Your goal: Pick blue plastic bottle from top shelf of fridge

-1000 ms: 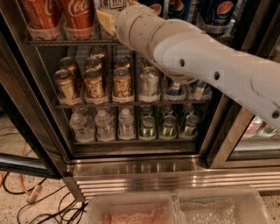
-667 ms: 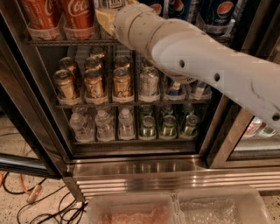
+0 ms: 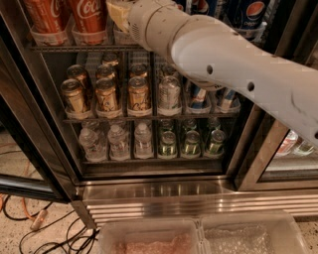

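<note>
White arm [image 3: 223,64] stretches from right, up-left across fridge [image 3: 159,196] to top shelf [image 3: 54,48]. Gripper [image 3: 129,9] at frame top by blue plastic bottle [image 3: 115,16]; grip cannot tell. Bottle upright, axis vertical, right of Coca-Cola bottles [image 3: 87,17].

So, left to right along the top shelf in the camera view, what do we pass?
Red Coca-Cola bottles → blue plastic bottle, pale label showing → hand at the arm's tip, close beside that bottle → dark blue Pepsi bottles.
</note>
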Controlling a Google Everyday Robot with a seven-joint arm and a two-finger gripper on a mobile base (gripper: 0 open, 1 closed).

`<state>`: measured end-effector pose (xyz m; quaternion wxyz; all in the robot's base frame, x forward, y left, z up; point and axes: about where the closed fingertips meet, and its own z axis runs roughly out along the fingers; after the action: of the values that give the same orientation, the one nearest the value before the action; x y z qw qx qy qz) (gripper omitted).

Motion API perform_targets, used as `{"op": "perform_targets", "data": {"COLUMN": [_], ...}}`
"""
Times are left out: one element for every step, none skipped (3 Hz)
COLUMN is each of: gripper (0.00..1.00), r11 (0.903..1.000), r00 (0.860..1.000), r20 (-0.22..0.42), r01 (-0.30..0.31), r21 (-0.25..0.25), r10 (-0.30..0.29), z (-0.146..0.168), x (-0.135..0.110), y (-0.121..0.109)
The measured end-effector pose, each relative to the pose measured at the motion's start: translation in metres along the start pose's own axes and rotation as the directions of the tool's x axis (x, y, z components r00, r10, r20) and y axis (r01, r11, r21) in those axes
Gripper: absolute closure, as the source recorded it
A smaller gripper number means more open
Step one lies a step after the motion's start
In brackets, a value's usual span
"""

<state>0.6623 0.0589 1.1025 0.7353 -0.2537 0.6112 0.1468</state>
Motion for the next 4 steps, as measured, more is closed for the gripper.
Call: {"op": "perform_targets", "data": {"gripper": [1.0, 1.0, 1.0, 1.0], "r11": [0.9999, 0.9996, 0.9992, 0.9981], "r00": [1.0, 0.999, 0.998, 0.997], "r20": [0.022, 0.041, 0.048, 0.047], "r01": [0.016, 0.028, 0.038, 0.056], "r21": [-0.006, -0.009, -0.015, -0.024], "r10": [-0.016, -0.028, -0.038, -0.055], "z": [-0.003, -0.003, -0.006, -0.015], "x": [-0.011, -0.017, -0.018, -0.021], "y": [0.001, 0.003, 0.007, 0.013]}}
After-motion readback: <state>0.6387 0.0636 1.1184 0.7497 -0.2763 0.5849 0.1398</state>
